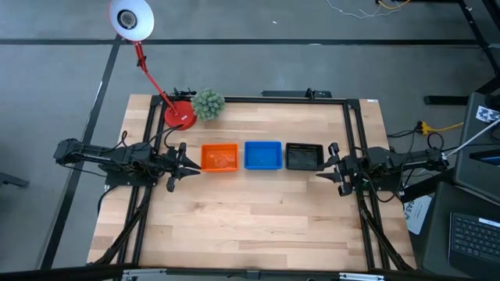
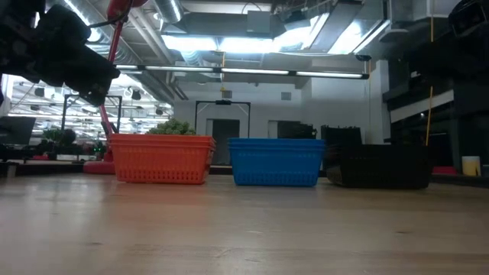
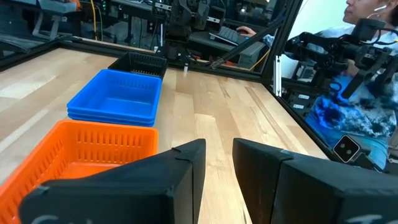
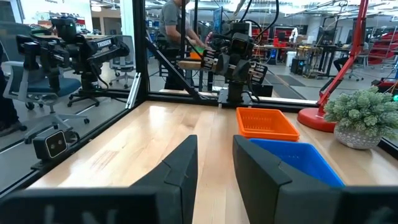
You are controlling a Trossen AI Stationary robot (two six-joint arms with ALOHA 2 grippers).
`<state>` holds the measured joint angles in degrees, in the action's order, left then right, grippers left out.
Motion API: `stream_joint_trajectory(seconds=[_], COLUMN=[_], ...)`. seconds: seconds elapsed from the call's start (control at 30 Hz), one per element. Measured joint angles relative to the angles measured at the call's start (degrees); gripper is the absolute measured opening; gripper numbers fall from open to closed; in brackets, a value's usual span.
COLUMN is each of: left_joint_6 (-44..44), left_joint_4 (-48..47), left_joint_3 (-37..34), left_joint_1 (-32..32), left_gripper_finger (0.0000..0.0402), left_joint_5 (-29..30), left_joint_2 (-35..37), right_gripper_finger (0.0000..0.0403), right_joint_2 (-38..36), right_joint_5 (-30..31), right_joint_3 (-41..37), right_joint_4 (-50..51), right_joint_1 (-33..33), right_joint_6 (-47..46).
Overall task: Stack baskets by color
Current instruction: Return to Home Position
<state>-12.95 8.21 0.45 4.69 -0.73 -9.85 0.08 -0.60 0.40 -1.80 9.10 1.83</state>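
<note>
Nearest to us in the left wrist view, the left gripper (image 3: pixel 219 149) is showing its two dark fingers (image 3: pixel 186 168) standing a little apart with nothing between them; we are reading it as spread and empty. From above, it is hovering just off the nine o'clock end of the row of baskets, close to the orange stack (image 1: pixel 219 157) but not touching it. The right gripper (image 4: pixel 215 146) is facing it from the three o'clock end, its own pair likewise parted and empty, just beside the black stack (image 1: pixel 304 156).

Between them the blue stack (image 1: pixel 262 155) is sitting at the centre, the three colours lying side by side on the table (image 1: pixel 234 226). Layered rims are showing on the blue stack, and only three footprints are appearing from above, so we are judging the sorting complete. Farther out, the lamp base (image 1: pixel 180 115) is standing between ten and eleven o'clock from the orange stack, and the ball plant (image 1: pixel 208 103) at about twelve.

We are judging that only the withdrawal remains. Doing it well means drawing each arm straight back along the nine-to-three line, away from its stack, keeping the fingertips parted and above rim height, so that nothing is catching a mesh wall and dragging a stack askew.
</note>
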Motion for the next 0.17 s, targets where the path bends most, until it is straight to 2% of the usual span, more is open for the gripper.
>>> stream_joint_trajectory(seconds=[0.17], left_joint_6=[0.01], left_joint_4=[0.0], left_joint_3=[0.0], left_joint_1=[-0.01], left_gripper_finger=[0.0073], left_joint_5=[0.01], left_joint_2=[0.0], right_gripper_finger=[0.0103], right_joint_2=[0.0], right_joint_5=[0.0], right_joint_3=[0.0], right_joint_4=[0.0], right_joint_1=[0.0], right_joint_6=[0.0])
